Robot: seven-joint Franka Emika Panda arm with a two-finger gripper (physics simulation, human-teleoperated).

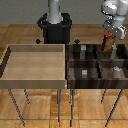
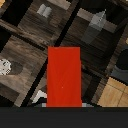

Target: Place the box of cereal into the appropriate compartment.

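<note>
Now I see the pincer (image 1: 107, 42) closed on the box of cereal (image 1: 105, 41); it holds the box in the air above the far right part of the dark divided tray (image 1: 95, 80); in the wrist view the red box (image 2: 64, 75) fills the middle, with dark wooden compartments under it; small grey blocks (image 1: 84, 72) lie in some compartments; the light wooden tray (image 1: 34, 77) stands just beside, on the exterior view's left.

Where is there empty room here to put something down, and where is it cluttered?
The light wooden tray on the exterior view's left is entirely bare inside. The dark divided tray beside it is crowded: small grey blocks sit in its compartments, and the end effector holds the box of cereal over its far side.
</note>
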